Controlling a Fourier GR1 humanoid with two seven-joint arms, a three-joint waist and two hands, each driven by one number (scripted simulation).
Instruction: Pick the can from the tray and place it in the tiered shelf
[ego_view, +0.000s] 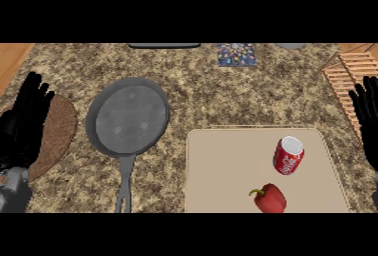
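Red soda can (289, 155) with white script on its side, too small for me to read, silver top showing; it stands upright on the beige flat tray (221, 170), top end up. Tray holds two things: the can in its far right part and a red bell pepper with green stem (270, 198) nearer me, just beside the can but apart from it. My black right hand (367, 112) rests at the right edge, fingers straight and up, apart, holding nothing; can is to its left and a bit nearer me, not touching. Wooden slatted tiered shelf (348, 75) sits just beyond and left of my right fingers. My black left hand (28, 117) rests at the left edge, fingers straight up, holding nothing, over a round brown cork mat (60, 131). Grey round frying pan with long handle (129, 121) just right of my left hand, nothing in it. Small blue patterned square (237, 54) at the far edge of the speckled granite counter (221, 95), print not readable.
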